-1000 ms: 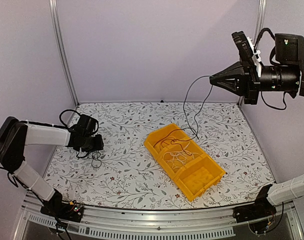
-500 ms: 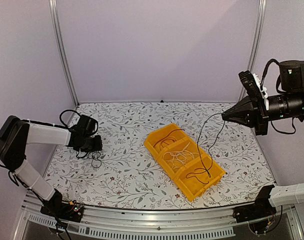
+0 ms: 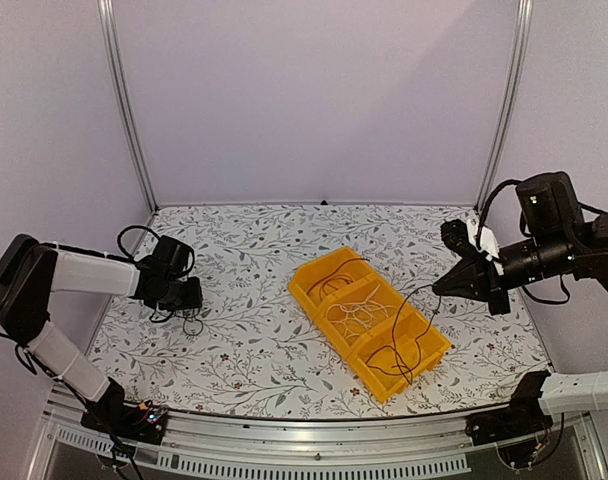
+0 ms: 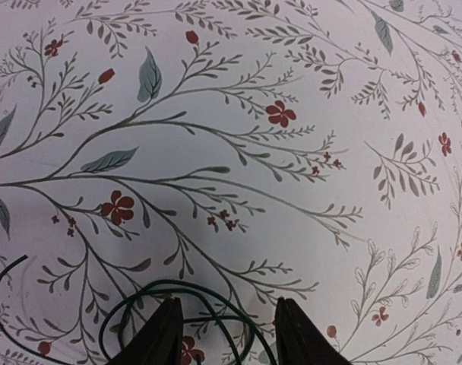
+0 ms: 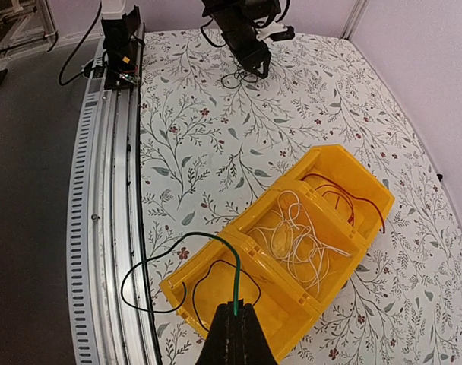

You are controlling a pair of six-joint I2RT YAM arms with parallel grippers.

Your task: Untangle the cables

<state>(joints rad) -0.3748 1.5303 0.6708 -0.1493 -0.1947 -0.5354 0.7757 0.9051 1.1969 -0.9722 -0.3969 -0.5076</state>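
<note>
A yellow three-compartment bin [image 3: 436, 345] lies mid-table. My right gripper [image 3: 439, 290] hovers right of it, shut on a thin dark cable [image 3: 389, 350] that drops into the near compartment; in the right wrist view the cable [image 5: 235, 271] rises from the closed gripper [image 5: 236, 308] and loops over the bin's edge [image 5: 216, 300]. White cables [image 5: 314, 236] fill the middle compartment, a reddish-brown cable [image 5: 352, 198] the far one. My left gripper [image 3: 194, 295] is low over the table at the left, open [image 4: 225, 308], with a small dark cable coil [image 4: 178, 283] between its fingers, not gripped.
An aluminium rail [image 5: 109, 190] runs along the table's near edge, with the left arm's base [image 5: 121, 38] on it. Purple walls and frame posts [image 3: 124, 110] close the back and sides.
My right gripper has come down from high at the back right to just beside the bin, bringing the dark cable's loose end into the near compartment. The left arm has barely moved.
</note>
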